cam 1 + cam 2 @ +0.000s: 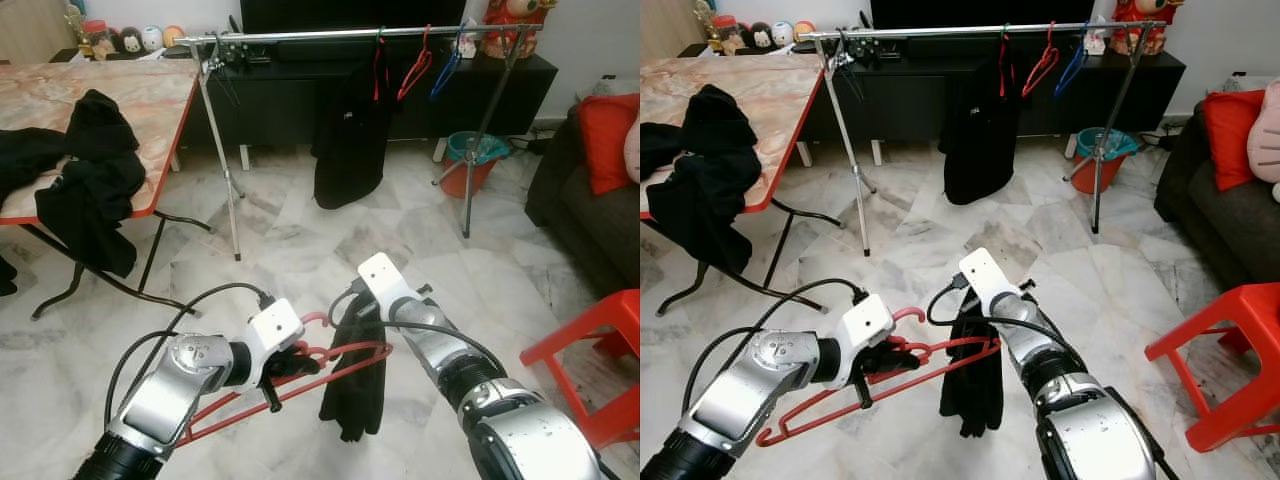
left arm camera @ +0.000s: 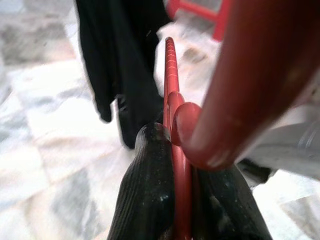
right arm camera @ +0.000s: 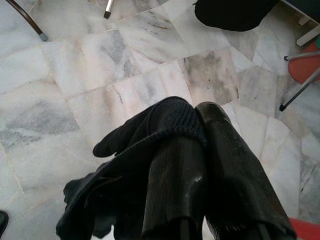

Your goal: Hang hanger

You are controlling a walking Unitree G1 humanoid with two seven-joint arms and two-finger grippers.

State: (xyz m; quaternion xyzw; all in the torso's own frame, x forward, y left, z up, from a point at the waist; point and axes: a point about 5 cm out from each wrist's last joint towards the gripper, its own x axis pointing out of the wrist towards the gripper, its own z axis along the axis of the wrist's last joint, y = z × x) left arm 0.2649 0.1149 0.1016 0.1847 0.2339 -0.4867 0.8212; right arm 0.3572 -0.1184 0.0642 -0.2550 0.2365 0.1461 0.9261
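My left gripper (image 1: 285,368) is shut on a red hanger (image 1: 340,362), held low over the marble floor; its black fingers (image 2: 150,200) clamp the red wire (image 2: 172,100). A black garment (image 1: 355,385) hangs behind the hanger's right end. My right gripper (image 1: 358,318) is shut on the top of that garment, whose knit cloth (image 3: 155,135) wraps over the fingers (image 3: 225,165). A silver clothes rail (image 1: 330,36) stands ahead, with another black garment (image 1: 350,130), a red hanger (image 1: 415,68) and a blue hanger (image 1: 445,70) on it.
A marble-topped table (image 1: 150,100) with black clothes (image 1: 90,180) draped on it stands at left. A dark sofa with a red cushion (image 1: 605,140) is at right, a red stool (image 1: 590,350) near my right arm. A bucket (image 1: 475,160) sits by the rail's right leg.
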